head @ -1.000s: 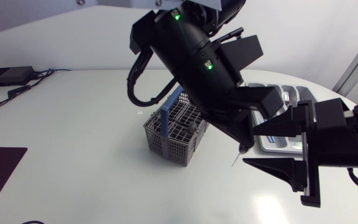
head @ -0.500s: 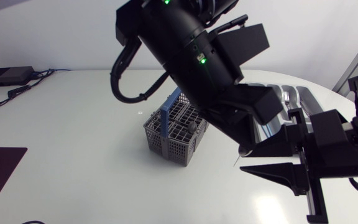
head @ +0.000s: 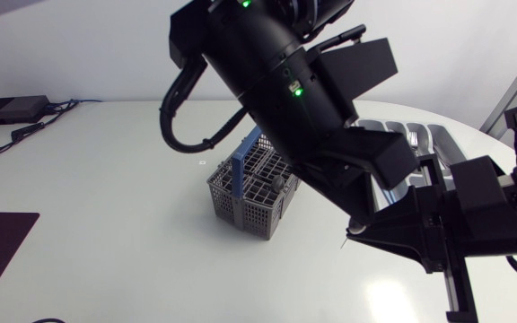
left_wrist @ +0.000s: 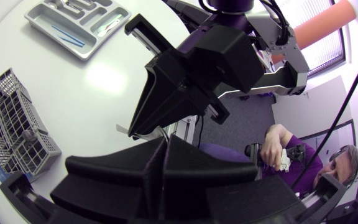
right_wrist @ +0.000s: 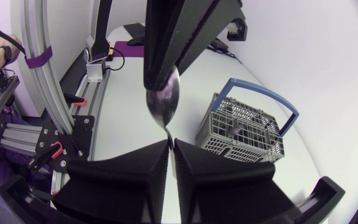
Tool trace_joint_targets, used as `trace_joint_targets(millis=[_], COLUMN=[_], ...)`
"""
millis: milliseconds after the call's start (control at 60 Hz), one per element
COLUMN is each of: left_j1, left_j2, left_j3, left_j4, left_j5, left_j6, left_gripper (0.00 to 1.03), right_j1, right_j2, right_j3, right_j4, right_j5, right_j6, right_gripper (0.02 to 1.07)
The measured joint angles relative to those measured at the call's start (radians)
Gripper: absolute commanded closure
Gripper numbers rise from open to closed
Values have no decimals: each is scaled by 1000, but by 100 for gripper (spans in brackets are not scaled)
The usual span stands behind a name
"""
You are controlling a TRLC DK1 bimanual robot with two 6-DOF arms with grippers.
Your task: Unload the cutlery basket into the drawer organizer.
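right wrist view, nearest first: the right gripper has its matte black wedge jaws drawn almost together, pinching the thin neck of a silver metal spoon with an oval bowl. the spoon stands upright, bowl uppermost. over the bowl the left gripper comes down from overhead, its jaws pressed onto the spoon's upper part. so both arms hold the one spoon, in the air above the white tabletop.

beyond it the grey mesh plastic cutlery basket with a blue handle stands on the tabletop, with something dark showing inside. farther off, in the left wrist view, the pale grey compartmented drawer organizer lies past the right arm, with some cutlery in its slots.

this looks like a hand-over from left to right, about half done, with the placing into the organizer yet to come. the weak point is the right gripper's hold: it has only the slim, smooth neck of the handle, and the heavy bowl sits high, so if the left jaws let go before that pinch is firm the spoon may swing or slip down onto the tabletop. if either arm pulls away while both clamp, the spoon could be wrenched or bent. the two grippers are also very close, so a careless retreat risks a knock.
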Motion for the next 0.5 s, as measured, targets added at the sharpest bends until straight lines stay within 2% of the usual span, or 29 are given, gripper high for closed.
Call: trace_joint_targets(millis=[33, 83, 133, 150, 167, 217, 267, 383, 500], left_j1=[2, 7, 13, 17, 20, 29, 37, 60, 92], left_j2=[0, 0, 0, 0, 0, 0, 0, 3, 11], left_j3=[0, 0, 4, 7, 9, 21, 37, 94, 144], left_j4=[0, 0, 0, 0, 0, 0, 1, 5, 8], left_j5=[2, 6, 5, 4, 2, -11, -27, -73, -123], left_j6=[0, 0, 0, -1, -1, -8, -14, -48, -99], left_gripper=[85, 72, 51, 50, 43, 21, 8, 5, 5], right_j1=[3, 5, 4, 4, 4, 3, 2, -21, -105], right_j2=[0, 0, 0, 0, 0, 0, 0, 0, 0], right_j3=[0, 1, 1, 1, 1, 1, 1, 1, 1], right_j4=[-2, -4, -5, -5, -5, -8, -16, -21, -23], right_j5=[0, 0, 0, 0, 2, 6, 10, 22, 29], right_j6=[0, -1, 0, 0, 0, 0, 0, -5, -50], right_gripper=[101, 101, 101, 101, 101, 101, 101, 101, 101])
